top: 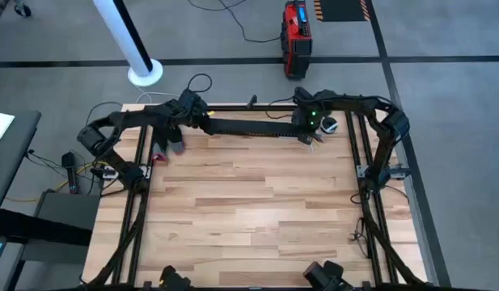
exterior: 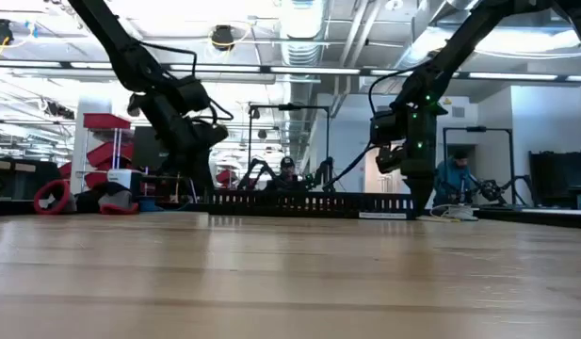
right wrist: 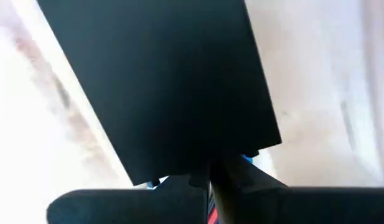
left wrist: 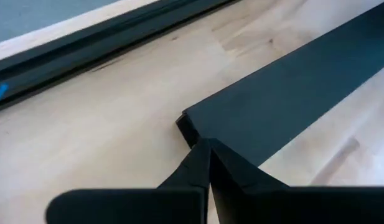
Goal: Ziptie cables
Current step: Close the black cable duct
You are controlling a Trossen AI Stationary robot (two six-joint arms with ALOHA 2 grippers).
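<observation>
Looking down from the high view, I see both dark arms reaching to the far edge of the light wooden plank table (top: 249, 202), one at each end of a long black slotted plastic channel (top: 249, 127) that lies along that edge. My left gripper (top: 202, 115) sits at the channel's left end; in the left wrist view its two dark fingers (left wrist: 201, 163) are pressed together with no gap, their tips touching the corner of a flat black rigid strip (left wrist: 285, 99) lying on the wood. I cannot tell whether anything is pinched between them. My right gripper (top: 307, 137) is at the channel's right end, a green light glowing on the arm just above it. In the right wrist view its fingers (right wrist: 232, 177) are also closed together, right at the end of the flat black strip (right wrist: 160, 81), which fills most of that view. The thin cables (right wrist: 246, 159) show only as slivers of blue and red peeking out beneath the strip's end, beside the right fingertips. From the low view, the channel (exterior: 304, 202) stands as a comb-toothed row between the two arms, and a person (exterior: 457, 179) sits in the room beyond.
</observation>
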